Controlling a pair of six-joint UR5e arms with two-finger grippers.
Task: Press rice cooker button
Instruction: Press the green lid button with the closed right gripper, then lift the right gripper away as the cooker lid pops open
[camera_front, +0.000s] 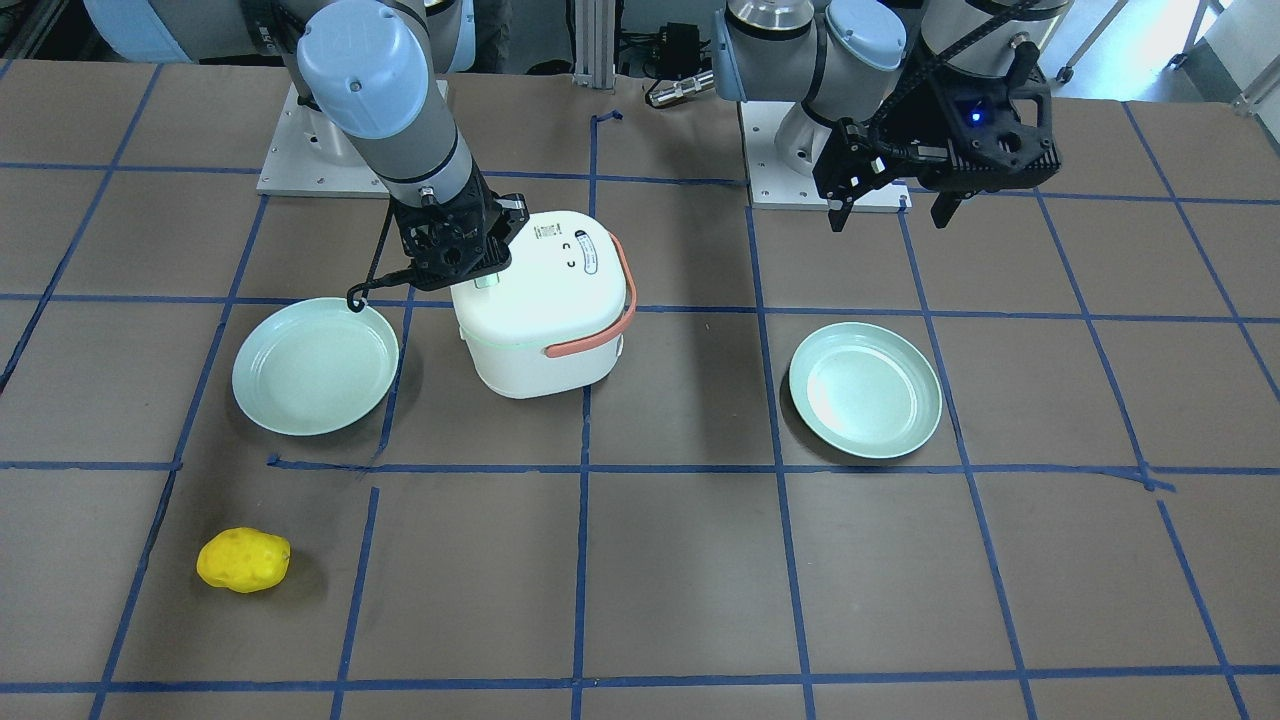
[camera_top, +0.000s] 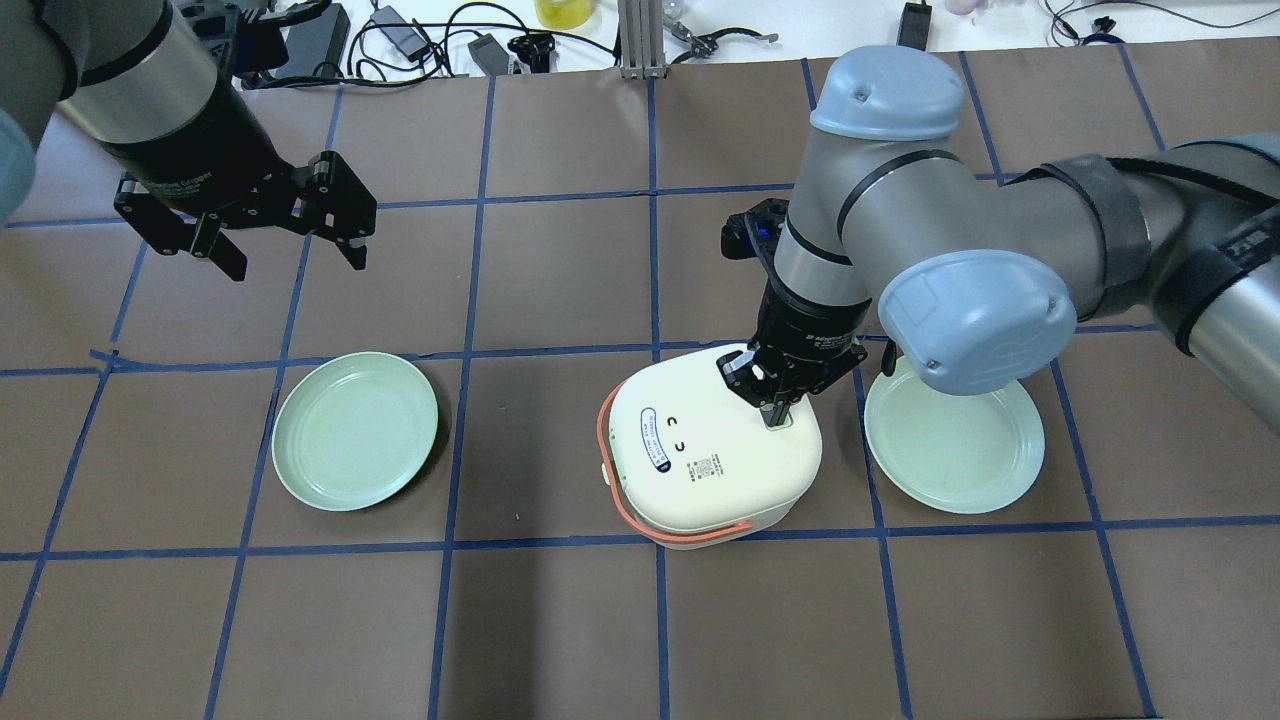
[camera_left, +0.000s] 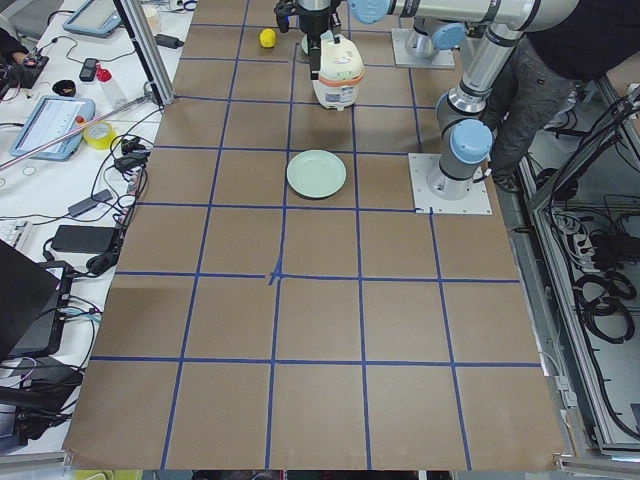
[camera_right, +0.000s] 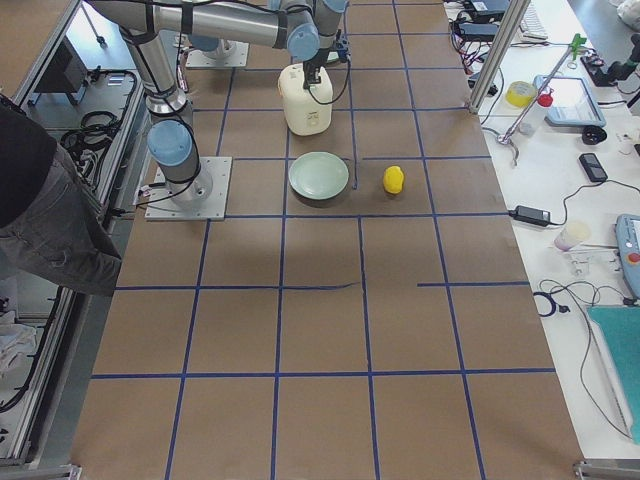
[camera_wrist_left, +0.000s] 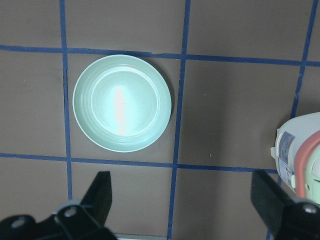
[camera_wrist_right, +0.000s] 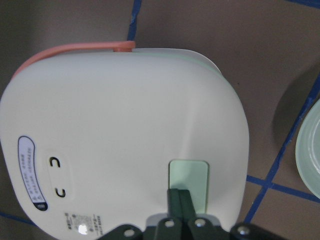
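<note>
- Roughly mid-table: cooker (camera_top: 700, 450), white, rounded-square lid, salmon handle lying round its 6-to-9 o'clock side in the overhead view. Pale green rectangular button (camera_wrist_right: 188, 182) at the lid's 2 o'clock corner.
- Count: one cooker; two pale green plates, one (camera_top: 355, 430) at the cooker's 9 o'clock, apart, and one (camera_top: 960, 460) at its 3 o'clock, just beside; one yellow lump (camera_front: 243, 560).
- Right arm bent over the 3 o'clock plate, wrist pointing down at a slight tilt. Right gripper (camera_top: 778, 415): fingers pinched together, holding nothing, tips on the button.
- Left gripper (camera_top: 297, 262) hangs above the table at 11 o'clock of the other plate, jaws wide apart, empty.
</note>
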